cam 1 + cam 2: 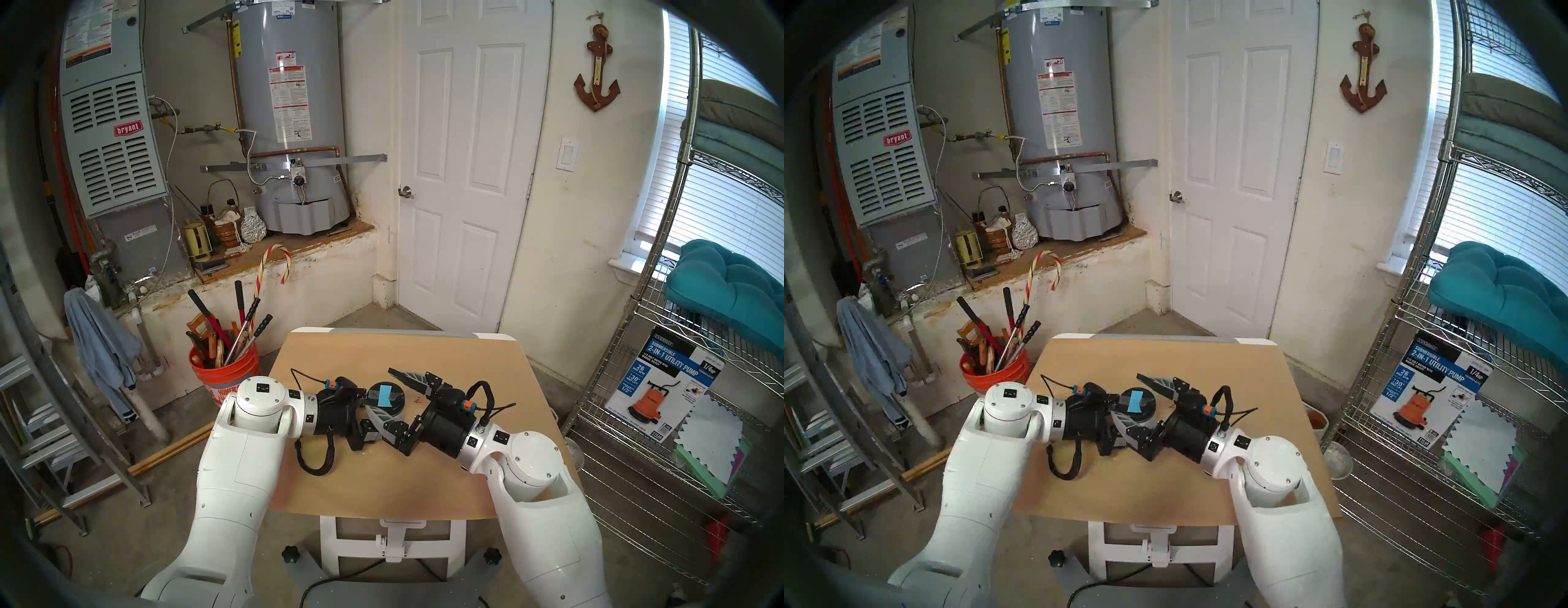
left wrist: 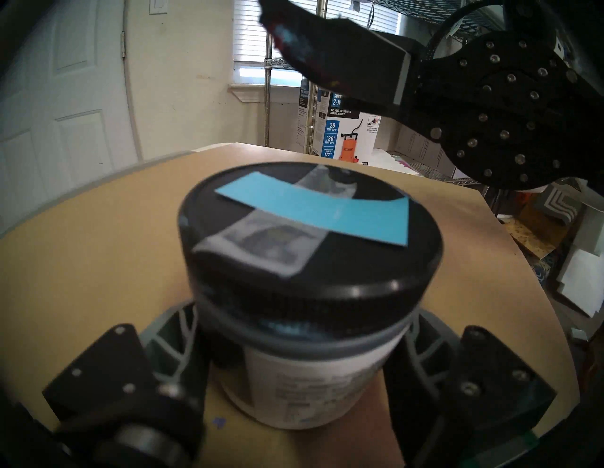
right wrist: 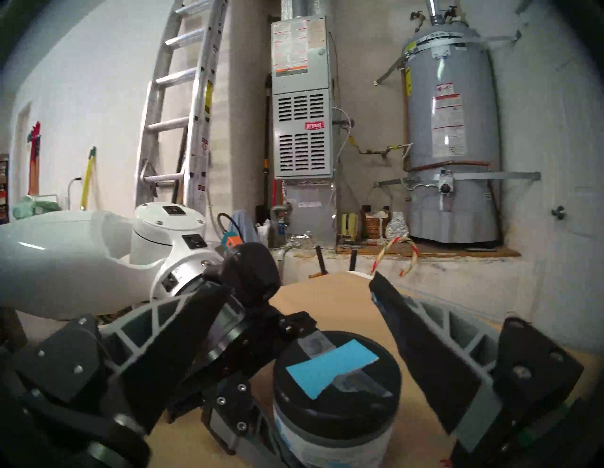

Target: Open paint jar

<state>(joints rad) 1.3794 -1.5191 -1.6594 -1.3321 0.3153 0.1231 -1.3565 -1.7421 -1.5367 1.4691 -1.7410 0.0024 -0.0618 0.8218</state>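
Note:
The paint jar (image 1: 387,400) stands upright at the middle of the tan table (image 1: 382,488). Its black lid (image 2: 310,235) bears a light-blue tape strip, and a white label wraps the body (image 3: 333,438). My left gripper (image 1: 373,404) is shut on the jar body just under the lid, with a finger (image 2: 173,346) on each side. My right gripper (image 1: 394,402) is wide open, one finger on each side of the lid and a little above it. Its fingers (image 3: 421,343) do not touch the lid. The paint itself is hidden.
An orange bucket of long-handled tools (image 1: 225,373) stands off the table's left edge. A wire shelf (image 1: 679,424) with a pump box is on the right. A ladder (image 1: 51,424) leans at the far left. A small red mark is on the table beside the jar.

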